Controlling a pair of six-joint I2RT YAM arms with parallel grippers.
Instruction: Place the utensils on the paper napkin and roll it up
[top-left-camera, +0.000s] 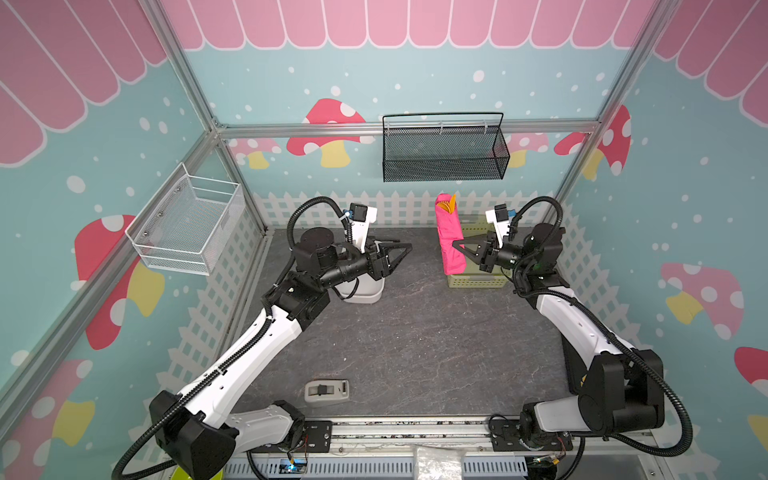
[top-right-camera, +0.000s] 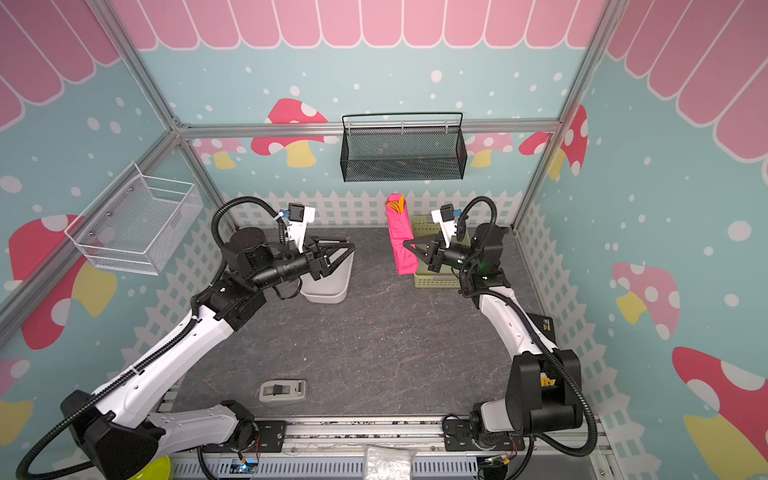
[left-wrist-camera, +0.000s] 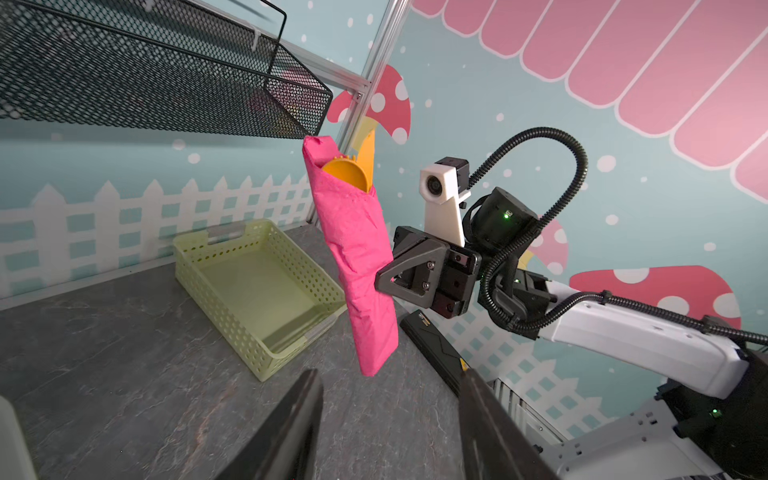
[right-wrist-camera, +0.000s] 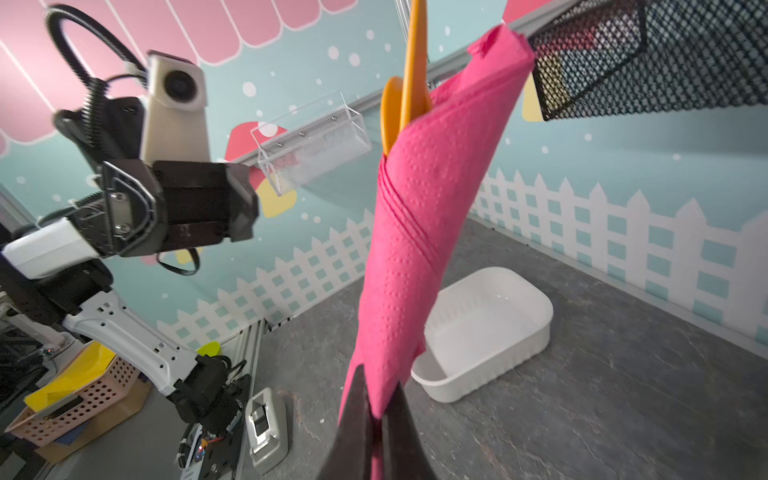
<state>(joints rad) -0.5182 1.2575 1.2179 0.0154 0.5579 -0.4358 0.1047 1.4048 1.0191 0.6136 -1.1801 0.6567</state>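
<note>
pinching the rolled paper napkin (left-wrist-camera: 353, 232) upright in the right pincer (top-left-camera: 457, 245), holding it clear of the counter (top-left-camera: 415, 332) near a green basket (left-wrist-camera: 224, 266), with the utensils (left-wrist-camera: 353, 176) poking out on top. holding the left pincer (top-left-camera: 405, 253) spread, empty, well apart. judging the rolling done; needing next a gentle set-down without unwinding, the paper hiding the utensils' lower lengths.

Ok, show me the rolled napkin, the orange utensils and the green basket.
rolled napkin (top-left-camera: 445, 232): in a top view, middle of the pink roll.
orange utensils (left-wrist-camera: 348, 176): left wrist view, on the spoon bowl poking from the roll's open end.
green basket (left-wrist-camera: 220, 307): left wrist view, on its perforated side wall.
</note>
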